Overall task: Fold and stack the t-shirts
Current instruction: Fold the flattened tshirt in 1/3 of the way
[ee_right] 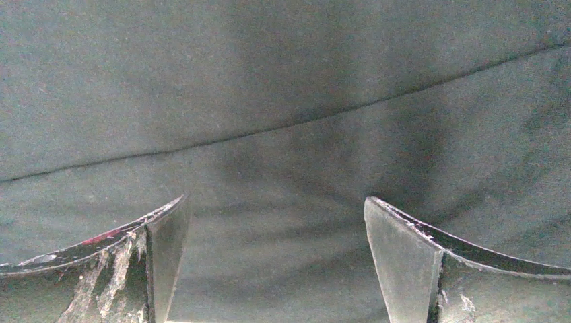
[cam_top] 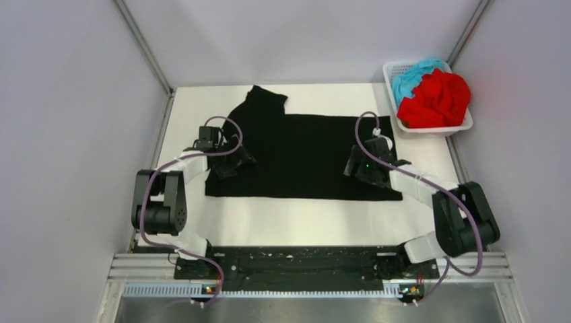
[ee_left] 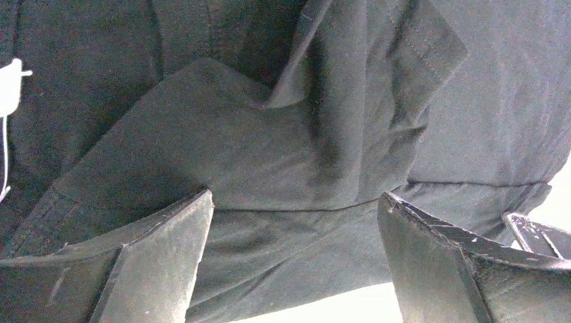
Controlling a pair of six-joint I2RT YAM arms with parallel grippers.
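Note:
The black t-shirt lies spread flat on the white table, one sleeve pointing to the far left. My left gripper is open over its left edge, where a folded sleeve bunches up. My right gripper is open over the shirt's right part, just above flat cloth with a seam line. The red t-shirt and the teal-blue t-shirt lie crumpled in the white basket.
The white mesh basket stands at the table's far right corner. Grey walls and metal frame posts close in the table on three sides. A bare strip of white table runs between the shirt and the arm bases.

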